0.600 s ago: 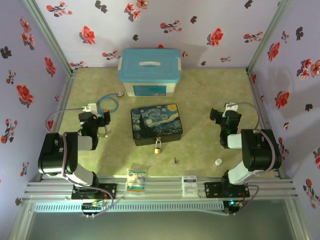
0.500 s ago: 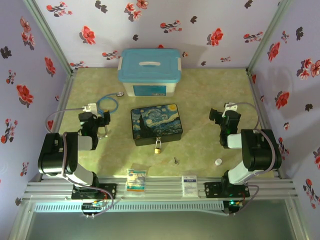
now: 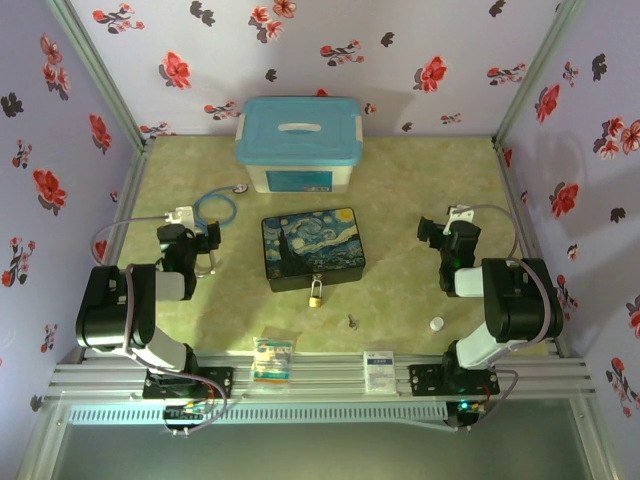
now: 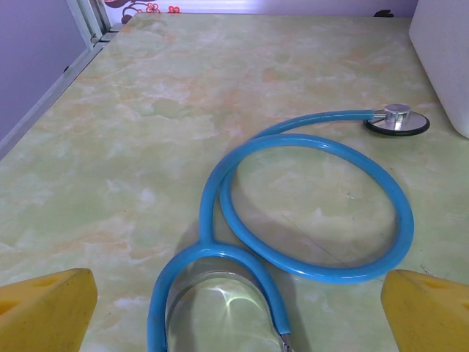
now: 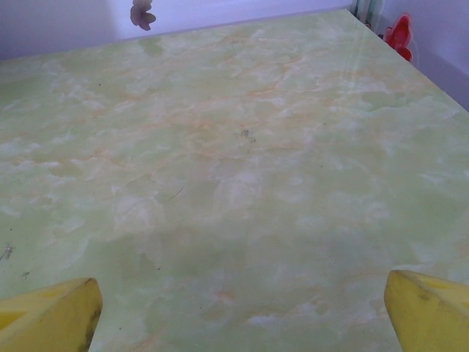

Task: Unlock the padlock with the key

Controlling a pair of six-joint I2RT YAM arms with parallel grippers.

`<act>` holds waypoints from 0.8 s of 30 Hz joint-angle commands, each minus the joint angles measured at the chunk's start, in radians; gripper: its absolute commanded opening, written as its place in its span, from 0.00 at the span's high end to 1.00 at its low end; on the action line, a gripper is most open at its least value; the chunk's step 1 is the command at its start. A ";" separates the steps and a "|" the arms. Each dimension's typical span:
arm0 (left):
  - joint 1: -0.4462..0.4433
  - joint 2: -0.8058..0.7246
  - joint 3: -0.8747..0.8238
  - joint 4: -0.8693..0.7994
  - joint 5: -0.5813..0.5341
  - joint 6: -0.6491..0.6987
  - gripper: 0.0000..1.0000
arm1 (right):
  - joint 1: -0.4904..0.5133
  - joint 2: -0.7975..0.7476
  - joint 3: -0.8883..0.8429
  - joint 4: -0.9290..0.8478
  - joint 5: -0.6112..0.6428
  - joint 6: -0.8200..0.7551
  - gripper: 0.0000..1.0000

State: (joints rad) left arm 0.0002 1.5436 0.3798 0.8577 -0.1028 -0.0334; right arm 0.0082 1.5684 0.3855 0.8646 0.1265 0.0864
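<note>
The marbled green table point(image 3: 420, 190) is walled with flowered paper. At its far middle stands a white storage bin with a blue lid point(image 3: 298, 142). In front of the bin, about the middle of the table, lies a dark painted box point(image 3: 312, 246) with a starry night picture on its lid.

The left gripper point(image 3: 203, 243) sits to the left of that box, low over the table. In the left wrist view its yellow fingertips point(image 4: 44, 308) stand far apart at the bottom corners, spread wide with nothing held. A blue stethoscope point(image 4: 214, 198) lies looped on the table just ahead of them, its round metal head point(image 4: 396, 119) near the bin.

The right gripper point(image 3: 433, 232) is on the right of the box, well apart from it. It is also spread wide and empty, with bare table in front of its fingertips point(image 5: 51, 315).

Two small packets point(image 3: 272, 358) lie at the near edge. The padlock point(image 3: 315, 295) hangs at the front of the painted box, touching it. A white cap point(image 3: 436, 323) lies near the right arm's base. The key point(image 3: 352, 322) lies on the table, near the padlock, to its right and closer to the arms
</note>
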 commanded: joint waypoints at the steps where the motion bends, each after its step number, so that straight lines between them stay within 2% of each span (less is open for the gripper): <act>1: 0.006 0.000 0.019 0.020 0.008 0.018 0.00 | -0.004 -0.006 0.011 0.010 -0.007 -0.002 0.01; 18: 0.021 -0.038 0.008 0.012 0.005 -0.023 0.00 | -0.005 -0.015 0.009 0.012 -0.001 0.003 0.01; 24: 0.021 -0.175 -0.042 -0.013 -0.041 -0.035 0.00 | -0.004 -0.196 0.015 -0.146 0.031 0.008 0.01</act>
State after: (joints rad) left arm 0.0143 1.4376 0.3542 0.8501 -0.1078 -0.0479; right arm 0.0082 1.4685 0.3855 0.7914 0.1287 0.0868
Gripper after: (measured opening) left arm 0.997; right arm 0.993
